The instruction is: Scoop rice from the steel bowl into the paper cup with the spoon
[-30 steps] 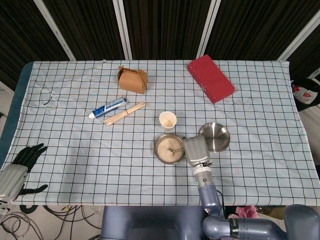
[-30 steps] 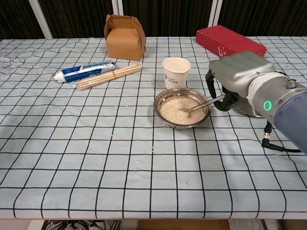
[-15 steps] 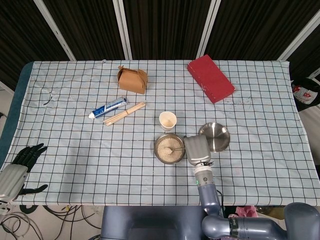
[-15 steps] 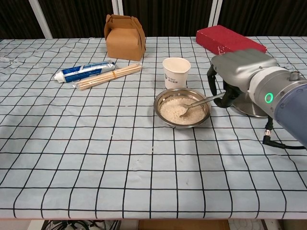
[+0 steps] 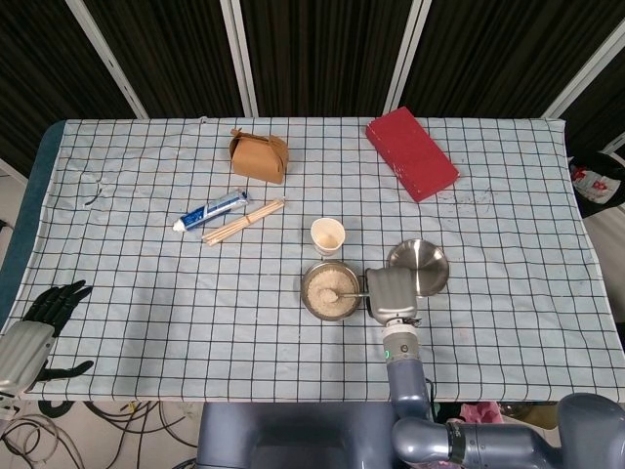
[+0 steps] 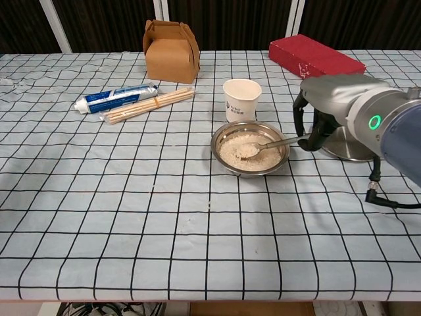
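Right hand (image 6: 329, 115): fingers closed around the handle of the spoon (image 6: 266, 145), whose tip lies in the rice of the steel bowl (image 6: 250, 147). Bowl: mid-table, toward the near edge. Paper cup (image 6: 241, 99): upright, just behind the bowl. Steel lid (image 5: 419, 267): right of the bowl. Left hand (image 5: 44, 318): fingers spread, empty, at the table's near left corner.

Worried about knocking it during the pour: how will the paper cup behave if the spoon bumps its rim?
The paper cup holds a little rice and looks thin-walled and taller than wide, so probably light and apt to slide or tip. It stands apart from the steel bowl, with nothing bracing it. The rim would likely flex under the spoon.
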### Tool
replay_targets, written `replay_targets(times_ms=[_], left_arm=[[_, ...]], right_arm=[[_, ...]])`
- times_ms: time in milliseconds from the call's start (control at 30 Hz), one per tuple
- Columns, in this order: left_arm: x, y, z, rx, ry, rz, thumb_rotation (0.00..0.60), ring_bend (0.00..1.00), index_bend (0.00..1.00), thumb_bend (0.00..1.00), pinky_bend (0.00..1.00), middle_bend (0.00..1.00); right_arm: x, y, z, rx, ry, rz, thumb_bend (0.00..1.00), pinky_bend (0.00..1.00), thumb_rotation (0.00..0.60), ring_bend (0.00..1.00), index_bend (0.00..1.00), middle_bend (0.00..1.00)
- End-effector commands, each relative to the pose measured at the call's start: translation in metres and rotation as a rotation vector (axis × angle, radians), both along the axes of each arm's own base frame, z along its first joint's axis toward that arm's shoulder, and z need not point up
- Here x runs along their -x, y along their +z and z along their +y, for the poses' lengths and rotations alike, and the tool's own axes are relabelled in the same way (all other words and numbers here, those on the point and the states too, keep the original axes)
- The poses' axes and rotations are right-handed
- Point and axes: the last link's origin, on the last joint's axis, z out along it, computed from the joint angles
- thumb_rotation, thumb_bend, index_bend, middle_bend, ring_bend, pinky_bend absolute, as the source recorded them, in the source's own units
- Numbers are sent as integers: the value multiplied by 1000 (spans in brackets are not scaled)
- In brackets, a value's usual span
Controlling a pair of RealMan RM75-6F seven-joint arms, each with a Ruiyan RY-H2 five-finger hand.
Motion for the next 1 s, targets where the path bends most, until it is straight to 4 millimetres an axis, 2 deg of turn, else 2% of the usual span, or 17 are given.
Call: replay_targets(times_ms=[33, 300, 1000], left_arm=[[0, 0, 0, 0, 0, -1, 600, 0, 0, 20, 0, 0], [0, 0, 0, 0, 0, -2, 600, 0, 0, 20, 0, 0], [0, 0, 0, 0, 1, -2, 600, 0, 0, 19, 0, 0]], right_arm=[[-2, 3, -1, 1, -10, -11, 479, 1000, 600, 1000, 672, 1000], [-6, 7, -1, -1, -48, -46, 480, 1000, 600, 1000, 672, 1000], [0, 10, -3, -7, -135, -57, 481, 1000, 600, 1000, 678, 1000]])
